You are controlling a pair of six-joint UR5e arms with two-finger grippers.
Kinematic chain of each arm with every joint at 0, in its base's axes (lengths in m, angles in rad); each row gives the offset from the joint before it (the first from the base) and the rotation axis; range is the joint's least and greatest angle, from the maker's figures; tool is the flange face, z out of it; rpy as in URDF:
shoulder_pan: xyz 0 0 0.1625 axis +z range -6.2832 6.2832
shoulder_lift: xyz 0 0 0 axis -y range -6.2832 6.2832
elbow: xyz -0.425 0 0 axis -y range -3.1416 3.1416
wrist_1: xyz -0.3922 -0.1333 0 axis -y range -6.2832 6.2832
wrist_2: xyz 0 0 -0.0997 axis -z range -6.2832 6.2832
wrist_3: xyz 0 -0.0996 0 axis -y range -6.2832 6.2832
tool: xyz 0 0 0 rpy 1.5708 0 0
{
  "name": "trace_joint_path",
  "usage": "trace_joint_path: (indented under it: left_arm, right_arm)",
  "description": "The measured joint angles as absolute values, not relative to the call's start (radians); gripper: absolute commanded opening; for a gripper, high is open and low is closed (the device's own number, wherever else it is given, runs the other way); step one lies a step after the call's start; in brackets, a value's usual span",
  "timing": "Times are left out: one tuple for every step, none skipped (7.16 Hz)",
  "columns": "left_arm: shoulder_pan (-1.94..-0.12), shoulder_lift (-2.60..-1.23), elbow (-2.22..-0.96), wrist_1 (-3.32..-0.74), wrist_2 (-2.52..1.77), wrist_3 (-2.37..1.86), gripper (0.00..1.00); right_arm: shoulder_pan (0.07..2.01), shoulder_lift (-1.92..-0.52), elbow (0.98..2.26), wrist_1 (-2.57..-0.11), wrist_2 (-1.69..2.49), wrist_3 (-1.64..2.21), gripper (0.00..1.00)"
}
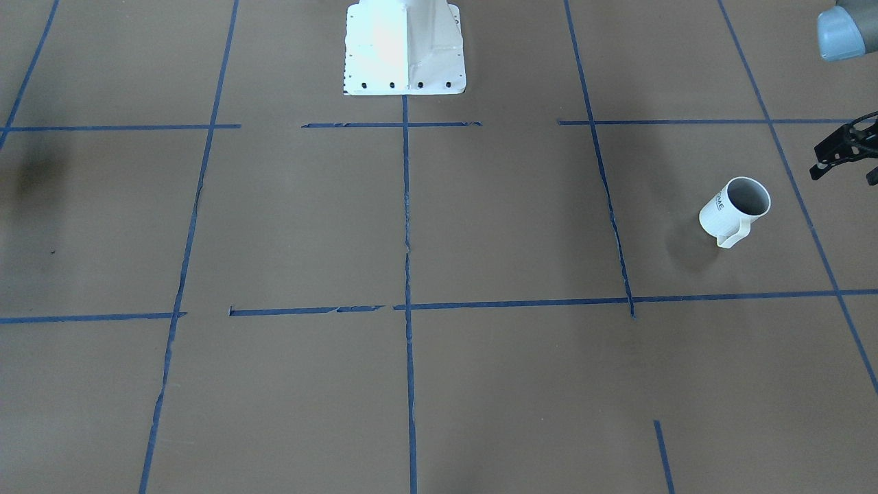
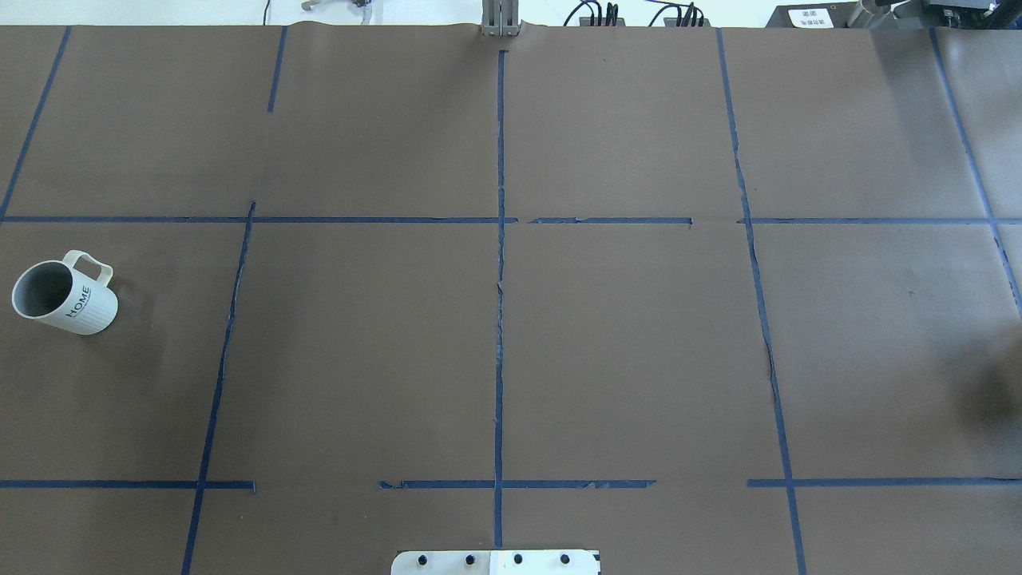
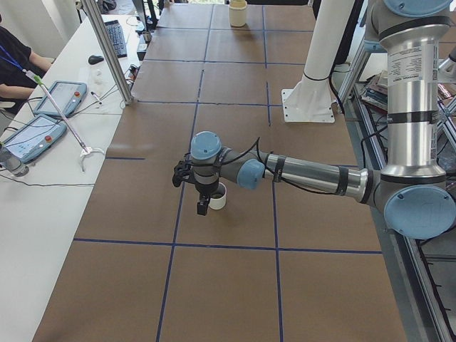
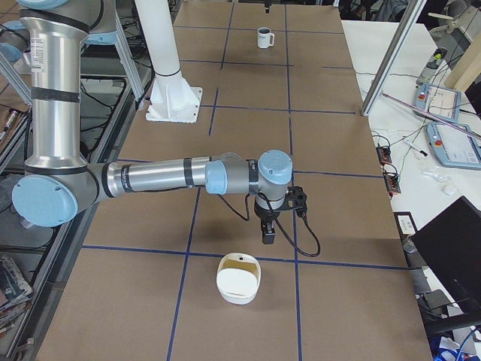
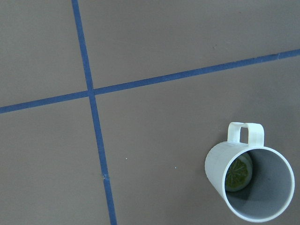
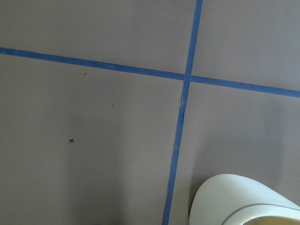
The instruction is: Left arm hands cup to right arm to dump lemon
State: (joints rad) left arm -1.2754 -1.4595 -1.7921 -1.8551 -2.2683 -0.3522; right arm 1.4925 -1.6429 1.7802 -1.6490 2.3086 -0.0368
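The white cup (image 1: 735,209) with "HOME" lettering (image 2: 64,297) stands upright on the brown table at the robot's left end, handle away from the robot. The left wrist view looks down into the cup (image 5: 262,201); the yellow-green lemon (image 5: 238,171) lies inside. My left gripper (image 1: 845,173) hangs above the table just beside the cup, its fingers spread and empty; the exterior left view shows it (image 3: 201,203) next to the cup (image 3: 219,197). My right gripper (image 4: 268,235) points down at the table's other end; I cannot tell if it is open.
A white bowl (image 4: 239,279) sits on the table just beyond the right gripper and shows in the right wrist view (image 6: 243,199). The robot's white base (image 1: 405,48) stands mid-table at the robot's side. Blue tape lines grid the table. Tablets (image 3: 32,135) lie beside it.
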Motion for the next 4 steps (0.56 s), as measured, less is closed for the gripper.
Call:
trace_joint_path:
  left_arm:
    - [-1.232, -1.459, -1.758, -1.942, -2.243, -0.43, 1.0]
    - [-1.199, -1.46, -1.726, -2.013, -2.231, -0.482, 1.0]
    - [-1.171, -1.461, -1.708, -2.051, -2.227, -0.519, 1.0]
    - [-1.146, -1.462, -1.699, -2.066, -2.226, -0.544, 1.0]
  right_arm:
    - [1.493, -1.643, 1.781, -1.649, 2.309, -0.037, 1.0]
    - [1.493, -1.643, 1.781, -1.649, 2.309, -0.037, 1.0]
    - [1.493, -1.643, 1.781, -1.649, 2.309, -0.037, 1.0]
    - [1.493, -1.643, 1.781, -1.649, 2.309, -0.037, 1.0]
